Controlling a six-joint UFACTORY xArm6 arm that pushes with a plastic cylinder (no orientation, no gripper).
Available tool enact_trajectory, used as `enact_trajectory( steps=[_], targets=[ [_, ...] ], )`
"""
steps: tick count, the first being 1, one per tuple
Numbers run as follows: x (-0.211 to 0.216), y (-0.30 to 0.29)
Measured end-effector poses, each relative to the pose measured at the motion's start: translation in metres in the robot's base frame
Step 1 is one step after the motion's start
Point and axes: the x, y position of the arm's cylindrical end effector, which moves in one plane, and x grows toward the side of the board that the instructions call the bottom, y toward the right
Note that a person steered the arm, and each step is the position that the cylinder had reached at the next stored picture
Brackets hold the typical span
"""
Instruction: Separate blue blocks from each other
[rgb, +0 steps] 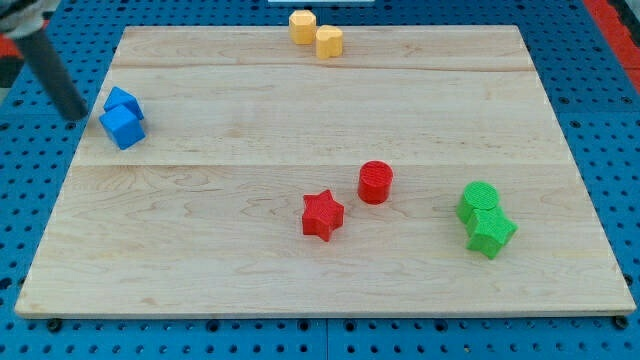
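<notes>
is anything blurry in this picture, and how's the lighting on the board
Camera view: my tip and its rod are motion-blurred at the view's left, just left of the two touching blue blocks; the wooden board is evenly lit, blocks sharp, shadows soft, no glare.

My tip (76, 116), the lower end of the dark rod, sits at the view's left edge of the pale wooden board (300, 270), just left of two touching blue blocks: a smaller blue block (122, 101) above a blue cube (123, 127). Toward the view's top, a yellow hexagonal block (302, 25) touches a yellow heart-shaped block (329, 41). Lower down, a red star block (322, 215) and red cylinder (375, 182) sit apart, and a green cylinder (479, 199) touches a green star block (490, 232).
</notes>
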Motion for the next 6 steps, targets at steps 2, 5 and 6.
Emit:
enact_trajectory(
  steps=[2,5,6],
  targets=[
    [-0.005,0.109],
    [0.013,-0.006],
    [0.028,-0.006]
  ],
)
